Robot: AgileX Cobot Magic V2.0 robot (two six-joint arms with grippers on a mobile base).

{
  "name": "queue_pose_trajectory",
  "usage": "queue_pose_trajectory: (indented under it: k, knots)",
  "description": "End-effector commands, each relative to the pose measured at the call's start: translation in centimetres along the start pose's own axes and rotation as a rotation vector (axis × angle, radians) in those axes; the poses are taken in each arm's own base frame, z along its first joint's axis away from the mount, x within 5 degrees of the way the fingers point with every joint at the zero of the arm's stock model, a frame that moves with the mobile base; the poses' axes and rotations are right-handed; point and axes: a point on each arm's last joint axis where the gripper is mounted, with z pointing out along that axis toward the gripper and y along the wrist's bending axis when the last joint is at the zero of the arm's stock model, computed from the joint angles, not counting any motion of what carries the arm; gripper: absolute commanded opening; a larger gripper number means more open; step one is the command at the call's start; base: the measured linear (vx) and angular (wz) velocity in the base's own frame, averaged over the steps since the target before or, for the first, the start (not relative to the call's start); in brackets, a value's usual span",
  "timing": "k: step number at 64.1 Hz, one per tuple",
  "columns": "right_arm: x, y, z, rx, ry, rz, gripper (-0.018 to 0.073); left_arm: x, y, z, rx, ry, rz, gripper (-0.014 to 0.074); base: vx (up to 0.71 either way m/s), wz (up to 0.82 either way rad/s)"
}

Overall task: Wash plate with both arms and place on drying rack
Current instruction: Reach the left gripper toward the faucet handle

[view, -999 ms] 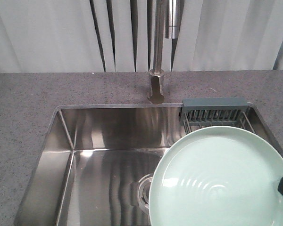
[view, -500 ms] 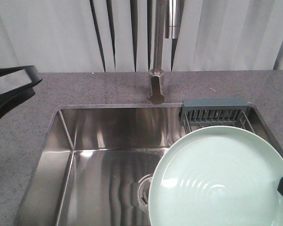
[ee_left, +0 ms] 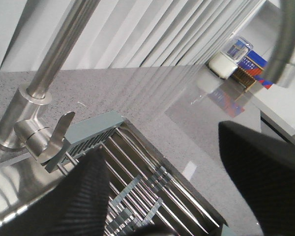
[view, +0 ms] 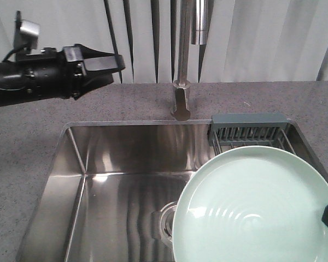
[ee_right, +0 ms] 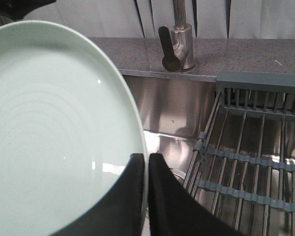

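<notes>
At the left, the left gripper point(view: 116, 65) hovers above the countertop point(view: 44, 125) with its fingers spread and nothing between them, pointing toward the faucet point(view: 181, 82). My worry is that a sideways reach for the lever handle point(view: 180, 106) glances off the smooth steel. Further right, the mint-green plate point(view: 251, 202) hangs over the sink basin point(view: 115, 158), overlapping the drying rack point(view: 249, 128) at the basin's right end and pinched at its rim only by the clamped right gripper point(ee_right: 146, 196). That narrow one-edge hold could let the plate pivot or slip once water hits it, dropping it onto the basin or the rack.
</notes>
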Motion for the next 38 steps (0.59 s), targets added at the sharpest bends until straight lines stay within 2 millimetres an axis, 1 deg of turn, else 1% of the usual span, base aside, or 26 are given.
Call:
queue_pose_trajectory:
  k: [1, 3, 8, 9, 11, 14, 15, 17, 20, 25, 28, 32, 38]
  knots:
    - [-1.4, 0.1, -0.3, 0.005, -0.093, 0.019, -0.0001, -1.6, -0.9, 2.3, 0.070, -0.039, 0.017, 0.0479, 0.00, 0.00]
    - [-1.4, 0.1, -0.3, 0.005, -0.093, 0.019, -0.0001, -1.6, -0.3, 3.2, 0.061, -0.035, 0.014, 0.0479, 0.00, 0.00]
    - [-1.4, 0.1, -0.3, 0.005, -0.093, 0.019, -0.0001, -2.4, 0.3, 5.2, 0.065, -0.037, 0.029, 0.0479, 0.00, 0.00]
    - [-1.4, 0.1, -0.3, 0.005, -0.093, 0.019, -0.0001, -2.4, 0.6, 5.7, 0.065, -0.032, 0.025, 0.0479, 0.00, 0.00]
    - [-1.4, 0.1, -0.3, 0.005, -0.093, 0.019, -0.0001, -2.7, 0.7, 6.4, 0.073, -0.034, 0.032, 0.0479, 0.00, 0.00]
    - [-1.4, 0.1, -0.3, 0.006, -0.094, 0.019, -0.0001, -2.7, 1.5, 7.5, 0.079, -0.028, 0.024, 0.0479, 0.00, 0.00]
    - [-1.4, 0.1, -0.3, 0.006, -0.094, 0.019, -0.0001, -2.9, 1.4, 7.7, 0.085, -0.032, 0.027, 0.0479, 0.00, 0.00]
    - [-1.4, 0.1, -0.3, 0.006, -0.094, 0.019, -0.0001, -2.9, 1.9, 8.6, 0.089, -0.027, 0.028, 0.0479, 0.00, 0.00]
    - [-1.4, 0.1, -0.3, 0.006, -0.094, 0.019, -0.0001, -3.3, 2.1, 9.5, 0.102, -0.028, 0.039, 0.0479, 0.00, 0.00]
    - [-1.4, 0.1, -0.3, 0.006, -0.094, 0.019, -0.0001, -3.6, 2.7, 10.8, 0.116, -0.029, 0.047, 0.0479, 0.00, 0.00]
    - [-1.4, 0.1, -0.3, 0.006, -0.094, 0.019, -0.0001, -3.4, 3.3, 11.6, 0.118, -0.023, 0.043, 0.0479, 0.00, 0.00]
    - [-1.4, 0.1, -0.3, 0.006, -0.094, 0.019, -0.0001, -3.5, 3.5, 12.5, 0.130, -0.025, 0.045, 0.0479, 0.00, 0.00]
    - [-1.4, 0.1, -0.3, 0.006, -0.094, 0.019, -0.0001, -3.4, 4.0, 13.5, 0.146, -0.030, 0.019, 0.0479, 0.00, 0.00]
